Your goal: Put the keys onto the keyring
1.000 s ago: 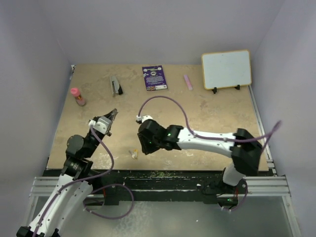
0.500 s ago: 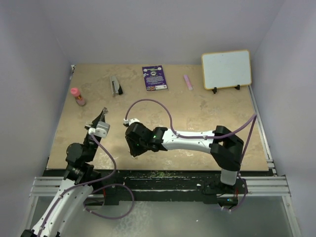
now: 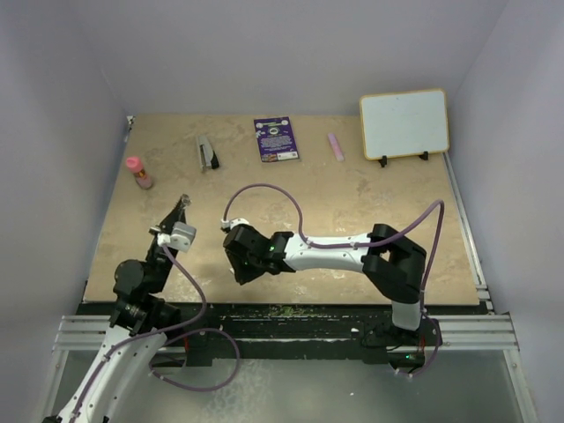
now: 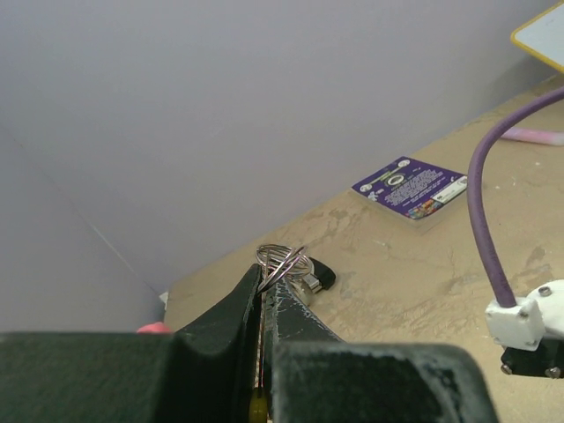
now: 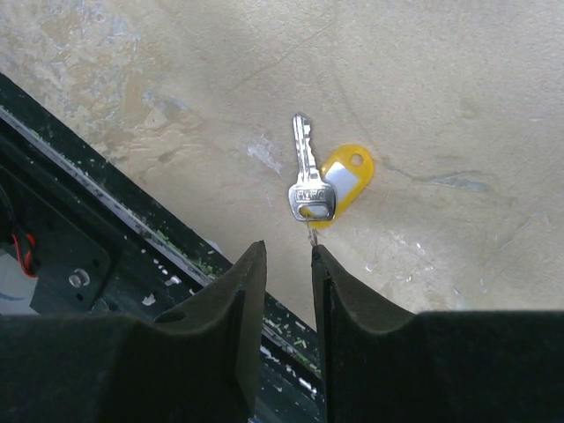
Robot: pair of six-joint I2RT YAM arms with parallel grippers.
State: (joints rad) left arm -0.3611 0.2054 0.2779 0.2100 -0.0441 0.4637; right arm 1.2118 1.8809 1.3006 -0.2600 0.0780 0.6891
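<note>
**While left pinches the ring, right hangs open over a key**

Going by the left wrist view, I have the left gripper (image 4: 264, 280) shut tight, fingers together, with the keyring (image 4: 284, 261) nipped at the very tips. The ring is up off the table (image 4: 414, 264), its silvery loops poking out past the fingertips. Low in the slit between those fingers there's a yellow sliver, and I can't tell what it is.

Beyond the tips on the table:
- A grey-and-black tool (image 4: 315, 279) sits straight behind the ring.
- A purple card (image 4: 410, 186) lies further out, toward the hand's right.
- A pink cap (image 4: 155, 328) peeks out on the hand's left.
- A purple cable (image 4: 483, 203) crosses on the right.

The right gripper (image 5: 284, 263) points down at the table, fingers apart by a narrow gap with nothing between them. One key (image 5: 306, 176) lies flat just beyond the fingertips, nearer the finger on that view's right side. It's silvery, with the blade pointing away from the hand. The key's head overlaps one end of a yellow tag (image 5: 345, 179), which angles off further to that same side. A thin bit of wire runs from the key's head back toward that fingertip, and I can't tell whether they touch. A black rail (image 5: 79, 211) runs along the table edge on the other side of the fingers.

From the top view, the key is hidden under the right gripper. The two grippers are apart, both toward the table's near edge.
</note>
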